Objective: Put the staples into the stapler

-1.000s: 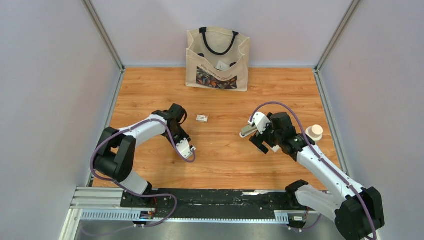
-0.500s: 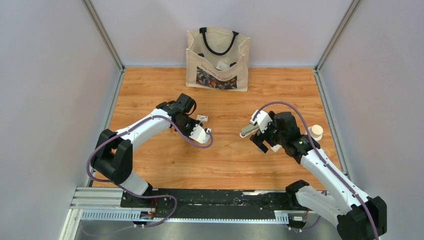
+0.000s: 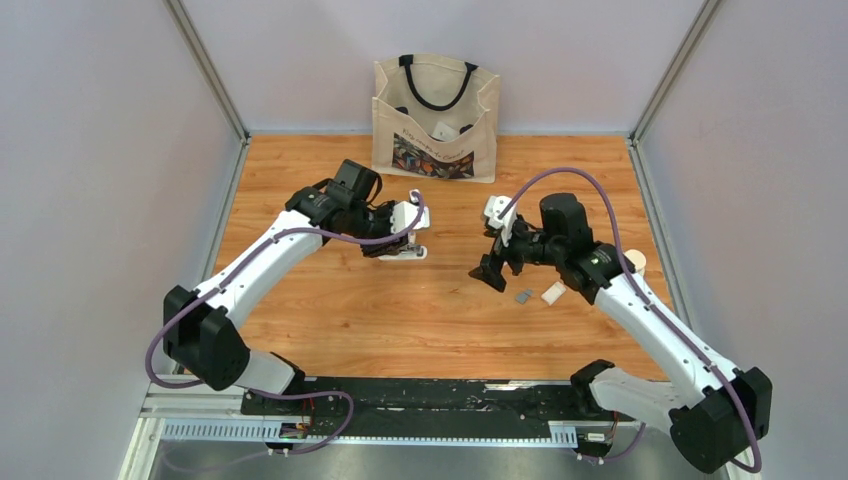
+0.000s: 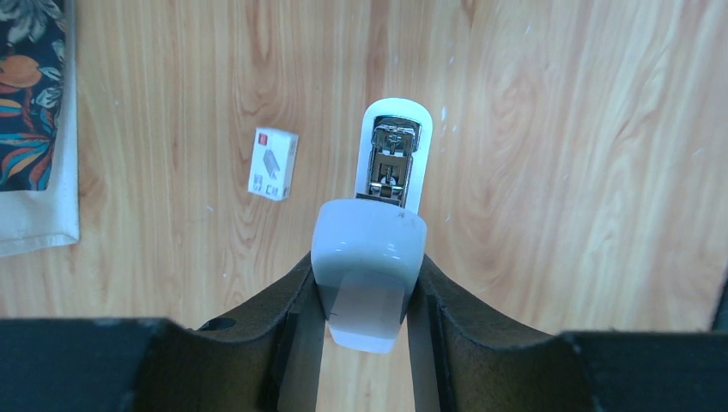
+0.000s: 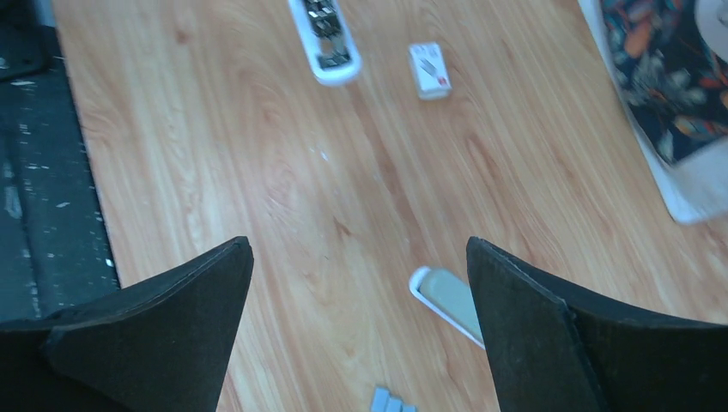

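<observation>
Two grippers are busy here, and the nearer job is on the right. The right gripper (image 5: 356, 251) hangs with its fingers spread wide and nothing between them, tilted down toward the counter (image 3: 400, 320). I'd guess that is so it can reach across to the stapler. The little grey strip of staples lies flat on the wood just beside it, close to a white and grey piece (image 3: 553, 293) that I can't identify. Further across, the left gripper (image 4: 367, 266) is clamped on one end of the white stapler (image 4: 391, 163), which is opened up with its metal channel laid bare. Holding it that way looks meant to steady it and offer the channel for loading. Whether it rests on the wood I can't tell. A small staple box (image 4: 273, 163) lies near it, and a tote bag (image 3: 435, 115) stands against the back wall
</observation>
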Robot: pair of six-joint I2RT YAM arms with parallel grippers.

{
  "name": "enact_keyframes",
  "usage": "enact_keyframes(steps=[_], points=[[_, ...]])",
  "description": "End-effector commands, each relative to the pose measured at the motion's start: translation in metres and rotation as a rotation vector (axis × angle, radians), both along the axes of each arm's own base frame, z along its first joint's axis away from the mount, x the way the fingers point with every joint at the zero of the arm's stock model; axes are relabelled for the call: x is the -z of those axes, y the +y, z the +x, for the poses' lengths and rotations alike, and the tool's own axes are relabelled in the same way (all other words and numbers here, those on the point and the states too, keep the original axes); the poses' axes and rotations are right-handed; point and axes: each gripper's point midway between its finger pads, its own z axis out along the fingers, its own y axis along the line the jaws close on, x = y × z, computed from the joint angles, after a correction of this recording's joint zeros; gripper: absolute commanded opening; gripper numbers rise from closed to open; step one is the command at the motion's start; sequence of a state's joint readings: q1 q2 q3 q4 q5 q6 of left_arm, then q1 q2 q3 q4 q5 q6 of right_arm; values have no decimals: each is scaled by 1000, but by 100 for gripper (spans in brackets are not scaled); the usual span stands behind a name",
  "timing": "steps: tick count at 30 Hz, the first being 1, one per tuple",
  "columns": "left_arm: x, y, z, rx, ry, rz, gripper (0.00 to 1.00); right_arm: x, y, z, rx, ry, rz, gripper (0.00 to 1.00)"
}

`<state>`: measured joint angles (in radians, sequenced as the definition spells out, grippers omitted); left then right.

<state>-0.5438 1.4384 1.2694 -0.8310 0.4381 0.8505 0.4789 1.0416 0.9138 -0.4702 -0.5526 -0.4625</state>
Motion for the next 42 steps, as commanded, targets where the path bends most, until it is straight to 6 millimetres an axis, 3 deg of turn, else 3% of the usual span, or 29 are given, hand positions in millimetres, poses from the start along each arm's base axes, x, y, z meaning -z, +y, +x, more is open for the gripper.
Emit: enact_keyframes(steps=[1,4,11,20,28,36,42], points=[[-50,-26,-29,-22,141,-208,0,-41,43,-16,-191,-84,143,100],[-58,-31,-36,-38,196,-244,0,-42,60,-24,-256,-97,132,100],[-46,-25,-48,-18,226,-216,0,-42,86,-34,-359,-33,142,97],[-53,-28,-66,22,249,-256,0,-18,119,-31,-407,47,122,94],[-56,-32,-77,52,251,-268,0,-12,131,-29,-416,91,135,88],[-47,-34,-78,55,267,-243,0,-8,136,-38,-452,123,139,86],[-42,-37,-79,62,269,-227,0,0,141,-41,-463,160,128,79]])
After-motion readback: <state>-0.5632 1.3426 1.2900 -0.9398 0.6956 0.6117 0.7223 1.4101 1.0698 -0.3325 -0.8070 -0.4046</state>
